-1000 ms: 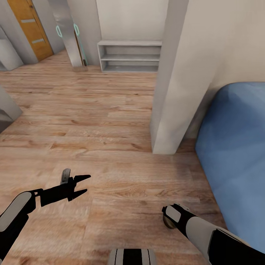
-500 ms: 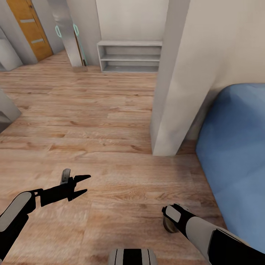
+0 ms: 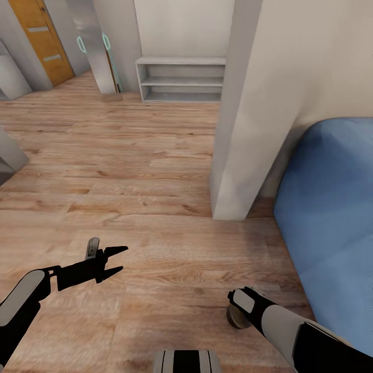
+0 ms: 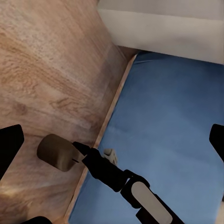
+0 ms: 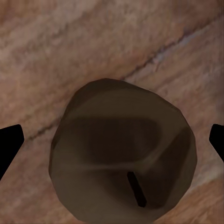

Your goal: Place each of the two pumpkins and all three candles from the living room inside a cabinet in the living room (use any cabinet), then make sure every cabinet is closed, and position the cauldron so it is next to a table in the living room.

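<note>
You were on candle pickup: your right hand [image 5: 112,142] hung spread wide over a candle [image 5: 122,154] on the floor [image 3: 155,155]. Left hand [image 3: 118,259] was open too, empty. Next I'd drop straight down and squeeze.

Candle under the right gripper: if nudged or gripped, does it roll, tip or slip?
Probably stable: the candle looks squat and wide, wick up, between the open fingers of the right gripper, so tipping seems unlikely. Its rounded sides might slip in a pinch. It looks rigid.
</note>
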